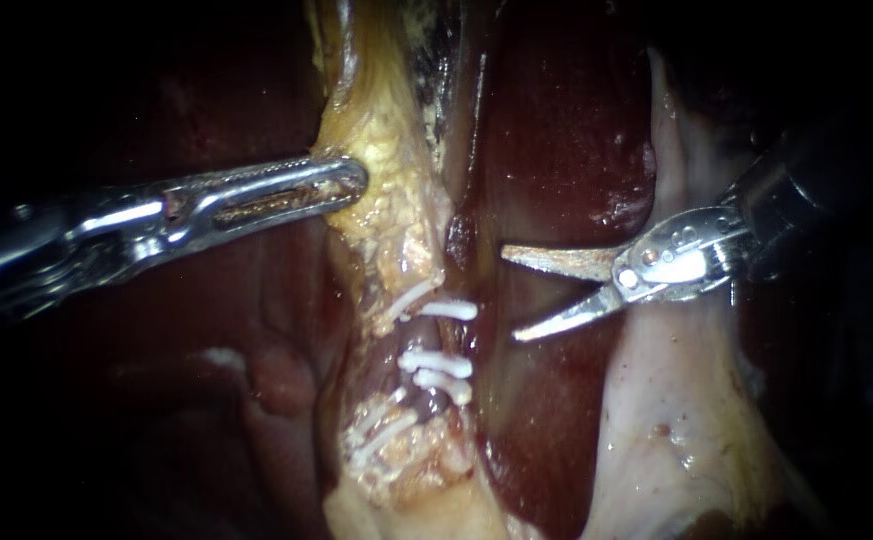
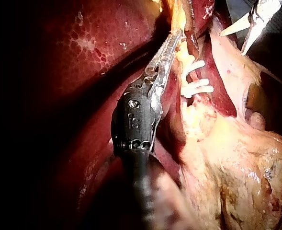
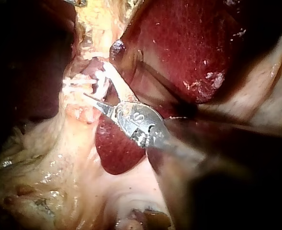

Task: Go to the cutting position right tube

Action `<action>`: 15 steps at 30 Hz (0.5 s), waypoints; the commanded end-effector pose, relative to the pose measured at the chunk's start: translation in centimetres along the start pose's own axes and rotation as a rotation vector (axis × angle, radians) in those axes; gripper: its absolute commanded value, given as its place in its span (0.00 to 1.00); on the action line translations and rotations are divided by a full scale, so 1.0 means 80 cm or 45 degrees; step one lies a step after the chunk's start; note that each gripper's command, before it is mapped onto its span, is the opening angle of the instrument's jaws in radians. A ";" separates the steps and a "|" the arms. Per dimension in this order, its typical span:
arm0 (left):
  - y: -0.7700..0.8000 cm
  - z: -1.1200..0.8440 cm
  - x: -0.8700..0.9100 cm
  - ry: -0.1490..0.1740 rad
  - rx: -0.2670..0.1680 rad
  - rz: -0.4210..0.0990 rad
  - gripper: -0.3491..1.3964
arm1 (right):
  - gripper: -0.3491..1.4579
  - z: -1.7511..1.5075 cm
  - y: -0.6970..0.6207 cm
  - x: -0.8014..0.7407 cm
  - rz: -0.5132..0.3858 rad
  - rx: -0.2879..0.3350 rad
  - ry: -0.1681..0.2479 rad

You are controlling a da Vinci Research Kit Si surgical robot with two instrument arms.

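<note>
Found the left instrument (image 1: 354, 182) entering from the left edge, jaws pressed together on the yellow fatty tissue (image 1: 386, 150) at upper centre; found the right instrument (image 1: 511, 295) entering from the right edge at mid-height, its two blades spread wide, nothing between them, tips pointing left toward centre. Saw the tube (image 1: 434, 338) just left of those tips, near but apart, running down the middle of the frame; could not tell whether it was the right tube or the left. Counted white clips (image 1: 438, 363) across it — one level with the gap between the blades, two close together just below; noted more lower down in the fat. Made out dark red liver (image 1: 556, 130) behind the blades, and pale tissue (image 1: 656, 420) at lower right.
</note>
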 end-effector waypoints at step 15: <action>-0.0015 -0.0114 -0.0068 -0.060 -0.021 -0.040 0.00 | 0.96 0.0071 -0.0052 -0.0069 0.480 0.320 -0.106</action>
